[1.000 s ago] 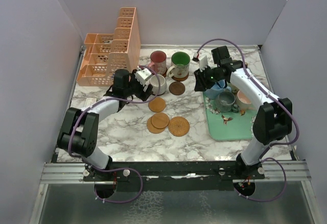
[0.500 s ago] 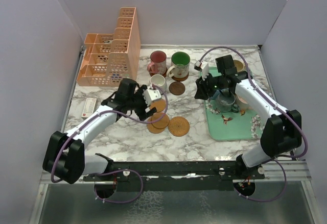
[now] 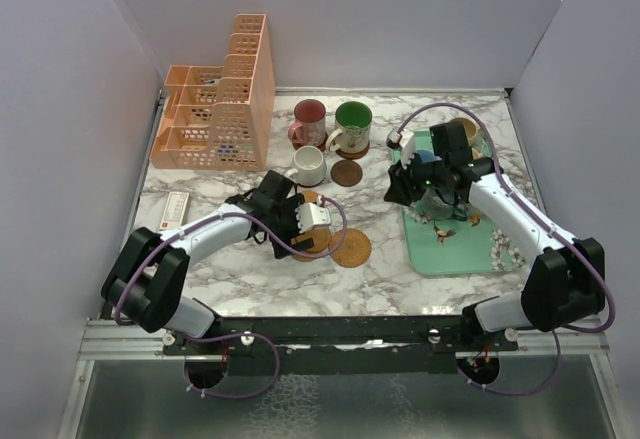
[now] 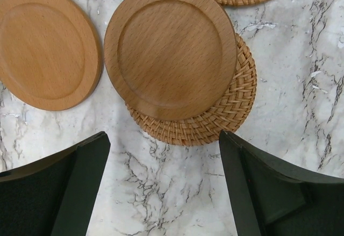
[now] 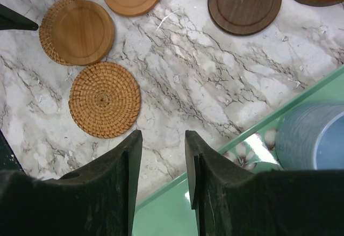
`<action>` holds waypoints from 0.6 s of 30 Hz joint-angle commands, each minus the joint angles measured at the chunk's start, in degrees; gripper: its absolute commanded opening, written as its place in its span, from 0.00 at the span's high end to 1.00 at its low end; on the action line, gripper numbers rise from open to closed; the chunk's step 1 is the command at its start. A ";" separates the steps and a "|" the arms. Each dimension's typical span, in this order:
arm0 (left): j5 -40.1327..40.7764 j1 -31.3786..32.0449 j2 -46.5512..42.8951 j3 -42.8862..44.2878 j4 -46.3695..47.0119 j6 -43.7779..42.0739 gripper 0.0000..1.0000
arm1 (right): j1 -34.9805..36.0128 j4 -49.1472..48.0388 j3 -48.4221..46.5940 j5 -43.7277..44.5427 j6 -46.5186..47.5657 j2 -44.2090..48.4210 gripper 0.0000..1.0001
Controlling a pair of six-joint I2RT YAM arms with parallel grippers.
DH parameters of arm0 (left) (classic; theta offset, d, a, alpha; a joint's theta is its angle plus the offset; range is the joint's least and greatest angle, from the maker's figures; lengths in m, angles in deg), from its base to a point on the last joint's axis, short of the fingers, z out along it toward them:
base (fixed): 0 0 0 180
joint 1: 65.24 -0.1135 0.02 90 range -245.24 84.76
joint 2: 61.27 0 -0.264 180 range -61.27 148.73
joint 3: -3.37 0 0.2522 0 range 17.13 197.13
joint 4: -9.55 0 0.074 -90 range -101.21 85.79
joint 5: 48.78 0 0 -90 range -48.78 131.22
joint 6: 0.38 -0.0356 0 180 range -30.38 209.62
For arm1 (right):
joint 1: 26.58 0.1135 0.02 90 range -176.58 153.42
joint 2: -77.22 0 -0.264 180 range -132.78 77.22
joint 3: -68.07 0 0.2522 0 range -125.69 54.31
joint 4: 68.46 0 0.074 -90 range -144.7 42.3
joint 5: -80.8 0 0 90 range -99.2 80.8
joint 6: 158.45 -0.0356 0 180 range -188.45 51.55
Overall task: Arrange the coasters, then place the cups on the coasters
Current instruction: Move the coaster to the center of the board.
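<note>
My left gripper hangs open and empty just short of the coasters. A wooden coaster lies on a woven one, with another wooden coaster to its left. From above, the left gripper covers that pile. A woven coaster and a dark coaster lie alone. A cream cup, red cup and green cup stand at the back. My right gripper is narrowly open and empty over the tray's left rim, beside a blue cup.
The mint-green tray lies at the right, its cups mostly hidden under my right arm. A peach lattice organiser stands at the back left. A small flat white item lies near the left edge.
My left arm has drawn back from the cream cup to the coaster pile, its jaws opening wider. My right arm has shifted nearer along the tray's left edge.
</note>
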 commanded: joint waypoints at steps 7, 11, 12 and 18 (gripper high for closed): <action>0.05 0.29 4.16 4.05 -0.66 -1.24 0.15 | -1.06 -3.60 1.16 0.40 -0.47 2.25 0.62; -0.35 0.32 5.83 5.04 -0.18 -0.34 0.19 | -1.06 -3.68 1.34 0.36 -0.43 2.41 0.62; -0.42 0.34 6.10 5.25 -0.03 -0.06 0.20 | -1.06 -3.73 1.31 0.37 -0.43 2.50 0.61; -1.29 0.30 6.91 6.27 1.27 1.55 0.21 | -1.06 -3.91 1.78 0.28 -0.43 2.66 0.62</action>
